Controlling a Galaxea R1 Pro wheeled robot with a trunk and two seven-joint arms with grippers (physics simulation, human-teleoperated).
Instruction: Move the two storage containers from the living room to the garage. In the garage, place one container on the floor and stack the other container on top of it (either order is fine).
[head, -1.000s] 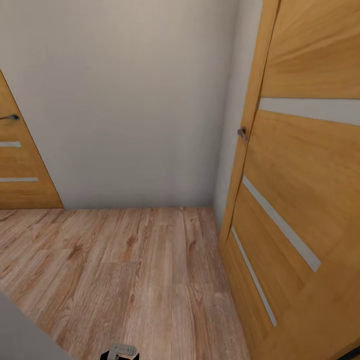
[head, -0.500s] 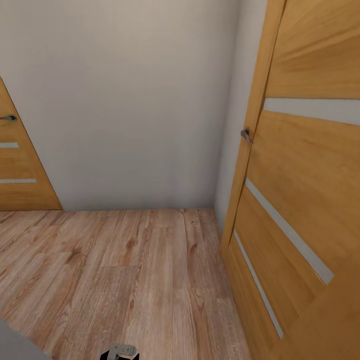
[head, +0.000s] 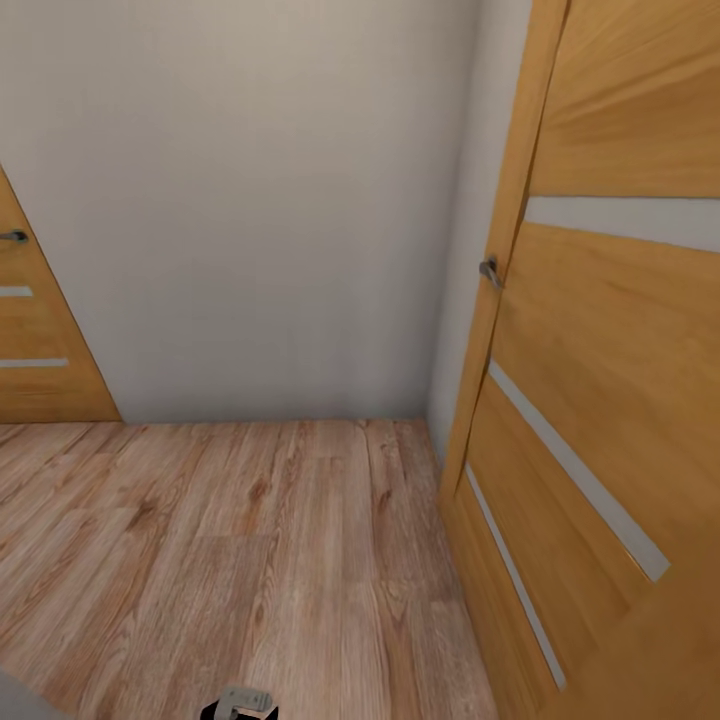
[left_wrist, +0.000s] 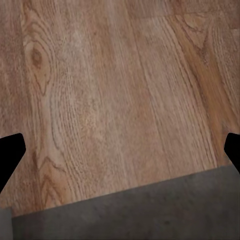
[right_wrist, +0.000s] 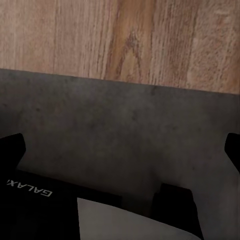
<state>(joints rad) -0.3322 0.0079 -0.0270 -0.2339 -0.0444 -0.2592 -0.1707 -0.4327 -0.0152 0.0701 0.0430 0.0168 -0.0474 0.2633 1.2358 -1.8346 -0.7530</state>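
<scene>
The two storage containers are out of view. In the left wrist view my left gripper (left_wrist: 120, 150) is open over light wood-plank floor (left_wrist: 115, 85), its black fingertips (left_wrist: 10, 152) far apart at the picture's edges with nothing between them. My right gripper (right_wrist: 120, 150) is open too, with black fingertips (right_wrist: 11, 147) spread wide over a dark grey surface (right_wrist: 115, 125) and a black part lettered GALAX (right_wrist: 30, 192). A small grey and black piece of the robot (head: 240, 703) shows at the head view's bottom edge.
I face a plain pale wall (head: 250, 200) at the end of a wood-plank floor (head: 260, 560). An orange wooden door (head: 600, 400) with a metal handle (head: 489, 270) stands close on the right. Another such door (head: 40, 350) is at the far left.
The whole head picture has shifted slightly: the left door slid further left and the grey patch at the bottom left shrank, so the camera moved. Nothing else changed.
</scene>
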